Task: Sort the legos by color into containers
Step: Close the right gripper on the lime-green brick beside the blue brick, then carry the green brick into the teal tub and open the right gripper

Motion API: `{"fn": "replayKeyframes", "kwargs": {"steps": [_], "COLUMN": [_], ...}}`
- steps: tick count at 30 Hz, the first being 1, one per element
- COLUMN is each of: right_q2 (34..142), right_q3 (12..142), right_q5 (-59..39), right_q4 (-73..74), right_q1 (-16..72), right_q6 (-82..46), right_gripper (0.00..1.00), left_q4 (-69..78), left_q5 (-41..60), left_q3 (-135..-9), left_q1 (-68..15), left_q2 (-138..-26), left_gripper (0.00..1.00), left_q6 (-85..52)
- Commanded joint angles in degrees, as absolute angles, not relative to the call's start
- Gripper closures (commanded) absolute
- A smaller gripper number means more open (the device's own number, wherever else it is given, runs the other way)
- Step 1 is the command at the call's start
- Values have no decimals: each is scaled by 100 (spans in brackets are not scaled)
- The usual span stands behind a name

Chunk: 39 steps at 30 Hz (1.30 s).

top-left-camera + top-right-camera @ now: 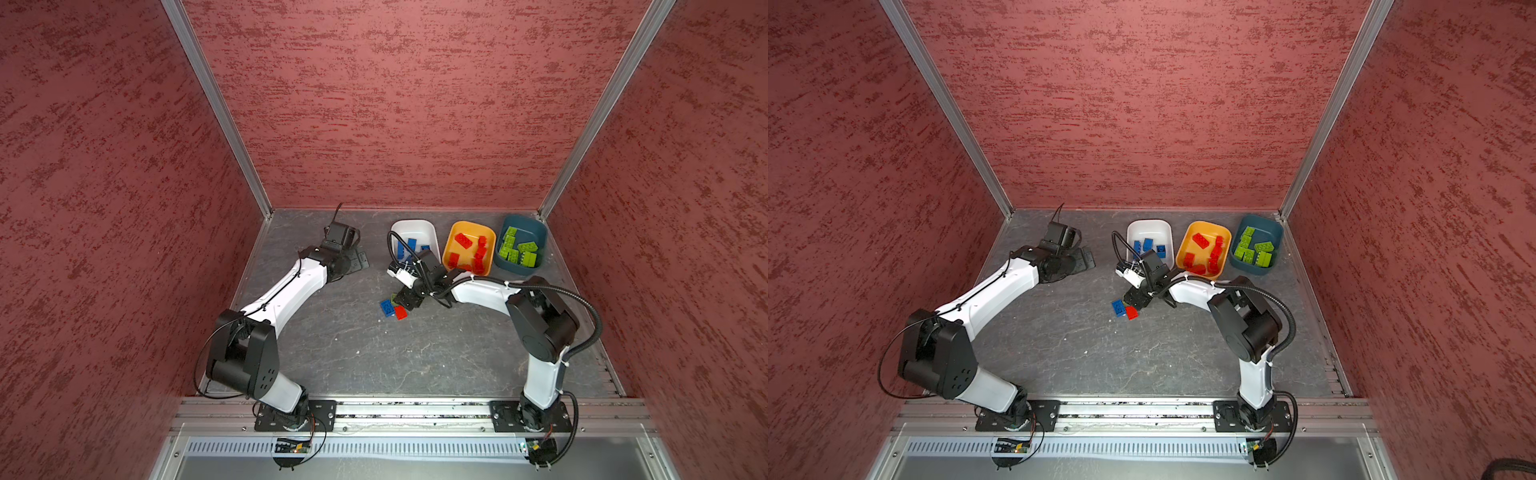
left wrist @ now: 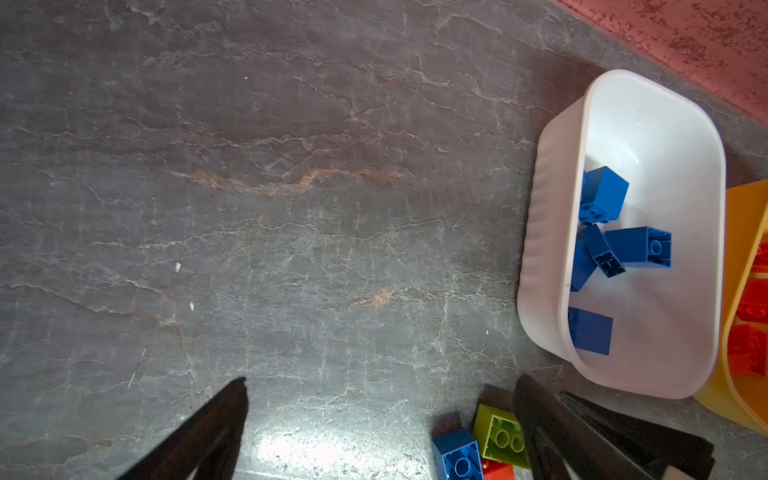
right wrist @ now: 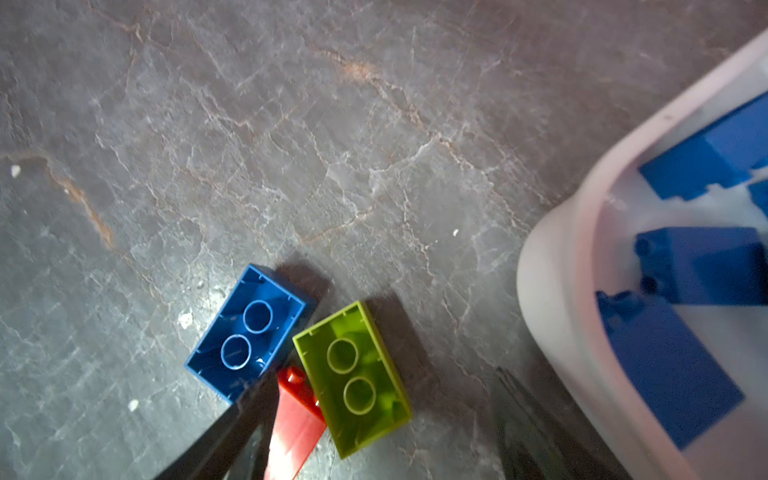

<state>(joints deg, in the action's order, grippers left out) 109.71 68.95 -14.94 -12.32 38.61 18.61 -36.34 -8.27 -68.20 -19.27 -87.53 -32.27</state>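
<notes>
Bolted to a metal rail (image 1: pixel 415 409) at the near edge in both top views, two white-and-black arms rise and bend. Left arm elbows outward, then stretches across the grey table (image 1: pixel 332 345) toward the far wall, with the left gripper (image 1: pixel 355 262) pointing at the tubs. Right arm folds at its elbow, forearm reaching toward the middle, right gripper (image 1: pixel 405 301) tipped down over three loose legos (image 1: pixel 392 307) just before the white tub (image 1: pixel 432 232). Blue bricks (image 1: pixel 411 245) lie in that tub, red bricks (image 1: pixel 463 240) in the yellow-orange tub (image 1: pixel 457 228), green bricks (image 1: pixel 528 259) in the teal tub (image 1: pixel 536 226).

Left wrist view: black fingers (image 2: pixel 224 415) spread wide, nothing between them.

Right wrist view: spread fingers (image 3: pixel 224 432) straddle an upturned green lego (image 3: pixel 353 378), not closed on it. Touching it lie a blue lego (image 3: pixel 249 332) and a red lego (image 3: pixel 297 424).
</notes>
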Motion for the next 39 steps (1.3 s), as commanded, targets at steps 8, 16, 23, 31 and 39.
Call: {"fn": "replayKeyframes", "kwargs": {"steps": [8, 16, 23, 31, 39], "right_q2": [11485, 11794, 11566, 10870, 9295], "right_q3": [7526, 7821, 7707, 7306, 6348], "right_q5": [-1590, -1397, -1300, -1030, -969], "right_q4": [-1990, -2368, -2417, -2150, -1385], "right_q1": [3980, 4104, 4113, 4113, 3857], "right_q6": [2859, 2966, 2889, 2774, 2064], "right_gripper": [38, 49, 58, 70, 72], "left_q4": [-3384, -3294, -3171, -3098, -2518], "left_q5": [-958, -857, -805, -704, 1], "left_q3": [-6697, -6654, -6609, -6636, -6688], "left_q1": [-1903, -1903, -1916, -2019, -2223], "left_q2": [-8750, -8833, -8836, -8847, -8908], "left_gripper": [0, 1, 1, 1, 1], "left_q6": [-3436, -3445, -3386, -3298, -3003]}}
